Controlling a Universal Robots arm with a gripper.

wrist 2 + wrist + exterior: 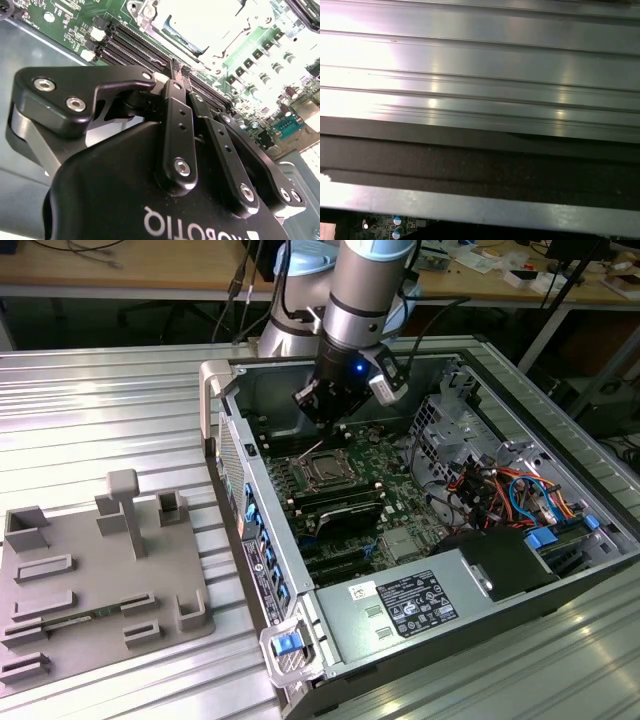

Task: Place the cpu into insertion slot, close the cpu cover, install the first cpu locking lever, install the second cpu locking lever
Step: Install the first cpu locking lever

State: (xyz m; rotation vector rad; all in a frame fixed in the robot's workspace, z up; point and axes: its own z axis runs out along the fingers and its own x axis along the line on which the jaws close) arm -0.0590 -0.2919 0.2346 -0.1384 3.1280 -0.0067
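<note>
In the exterior view my gripper [322, 418] hangs inside the open computer case, a short way above the far side of the insertion slot [322, 473]. A grey square, the cpu [324, 475], lies in the slot, and the silver cpu cover [303, 478] frames it, seemingly flat. A thin locking lever [312, 449] rises at an angle from the slot's far corner, just under the gripper. In the second wrist view the gripper [176, 67] is shut with nothing visible between its black fingers [175, 125]. Beyond them the slot [205, 22] is washed out by glare.
Black memory slots [340, 508] lie just in front of the socket, and cables and a drive cage [470, 465] fill the exterior view's right. The power supply [410, 605] sits at the near end. A grey fixture plate [90, 580] rests on the ribbed table [480, 75].
</note>
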